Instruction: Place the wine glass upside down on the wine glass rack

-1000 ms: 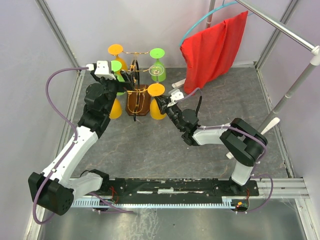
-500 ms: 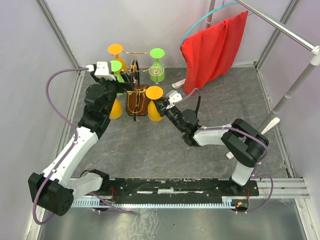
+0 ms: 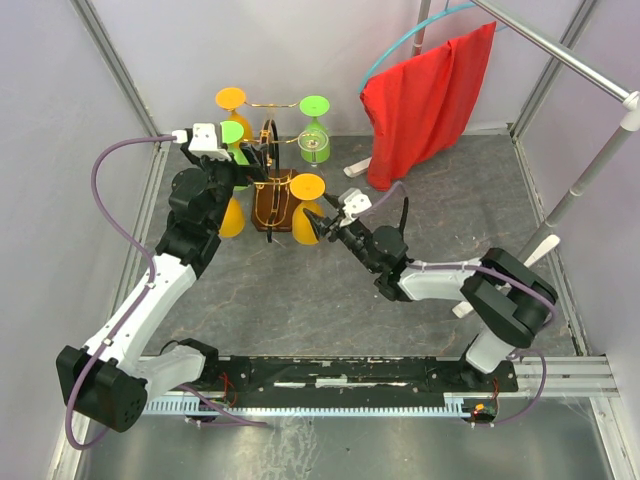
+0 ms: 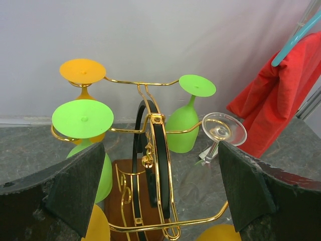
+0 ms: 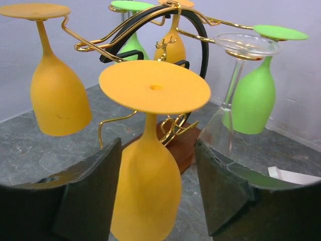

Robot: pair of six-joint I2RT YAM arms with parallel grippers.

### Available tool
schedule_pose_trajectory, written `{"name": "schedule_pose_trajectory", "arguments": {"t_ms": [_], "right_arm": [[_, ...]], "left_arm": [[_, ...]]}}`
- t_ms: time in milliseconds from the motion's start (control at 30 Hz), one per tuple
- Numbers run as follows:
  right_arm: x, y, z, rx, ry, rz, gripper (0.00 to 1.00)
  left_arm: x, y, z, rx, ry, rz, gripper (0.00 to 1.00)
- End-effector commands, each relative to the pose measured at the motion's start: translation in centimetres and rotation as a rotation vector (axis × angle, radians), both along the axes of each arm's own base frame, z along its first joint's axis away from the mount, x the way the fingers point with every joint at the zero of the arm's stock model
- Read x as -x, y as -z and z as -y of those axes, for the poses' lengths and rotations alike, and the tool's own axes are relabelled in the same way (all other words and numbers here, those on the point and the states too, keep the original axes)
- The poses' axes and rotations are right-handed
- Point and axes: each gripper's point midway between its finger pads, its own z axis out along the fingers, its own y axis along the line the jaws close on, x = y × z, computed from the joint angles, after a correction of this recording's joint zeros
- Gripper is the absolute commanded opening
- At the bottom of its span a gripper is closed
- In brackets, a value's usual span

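The wine glass rack (image 3: 272,205) has a brown wooden base (image 5: 183,145) and gold wire arms (image 4: 150,130). An orange wine glass (image 3: 307,187) stands upside down at its front right arm, foot up. My right gripper (image 3: 319,227) is open around this glass's bowl (image 5: 150,181), its fingers (image 5: 220,191) on either side and a gap showing on the right. Whether the glass hangs from the wire or rests on the table I cannot tell. My left gripper (image 3: 240,155) hovers open above the rack's left side, with nothing between its fingers (image 4: 75,191).
Other upside-down glasses hang on the rack: orange ones (image 3: 231,215) (image 4: 83,71), green ones (image 4: 83,119) (image 4: 188,120) and a clear one (image 4: 223,129). A red cloth (image 3: 425,95) hangs at the back right, above a small white object (image 3: 357,167). Walls stand close behind and left.
My right gripper has opened and let go of the orange glass, drawing back slightly toward the near right. The glass stays at the rack. The left arm has not moved.
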Motion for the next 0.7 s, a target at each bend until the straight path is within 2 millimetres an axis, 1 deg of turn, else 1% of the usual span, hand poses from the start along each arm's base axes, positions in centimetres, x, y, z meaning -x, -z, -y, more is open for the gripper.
{"name": "schedule_pose_trajectory", "arguments": {"t_ms": [0, 100, 233, 300, 367, 433, 467, 533, 667], "right_arm": [[0.6, -1.9, 2.3, -0.013, 0.065, 0.023, 0.73], [0.7, -0.9, 3.5, 0.042, 0.105, -0.024, 0.83], [0.8, -0.7, 5.6, 0.088, 0.18, -0.073, 0.96], [0.6, -0.5, 7.0, 0.119, 0.244, -0.118, 1.0], [0.3, -0.7, 8.7, 0.144, 0.323, -0.159, 1.0], [0.2, -1.3, 10.0, 0.153, 0.366, -0.189, 1.0], [0.1, -1.9, 10.6, 0.148, 0.381, -0.2, 1.0], [-0.1, -2.3, 12.2, 0.155, 0.427, -0.242, 1.0], [-1.1, -3.0, 16.2, 0.115, 0.527, -0.327, 1.0]], "left_arm": [[0.1, -2.1, -0.6, 0.085, -0.028, 0.054, 0.99], [-0.1, -2.4, -0.7, 0.094, -0.04, 0.034, 0.99], [-1.0, -3.0, -0.4, 0.07, -0.043, -0.022, 0.99], [-1.5, -3.4, -0.4, 0.063, -0.056, -0.05, 0.99], [-1.9, -3.8, -0.4, 0.054, -0.063, -0.076, 0.99], [-2.1, -4.1, -0.2, 0.036, -0.06, -0.094, 0.99], [-2.2, -4.7, -0.2, 0.033, -0.059, -0.095, 0.99], [-2.5, -4.8, 0.0, 0.021, -0.055, -0.109, 0.99], [-2.9, -5.1, -0.6, 0.025, -0.096, -0.141, 0.99]]}}
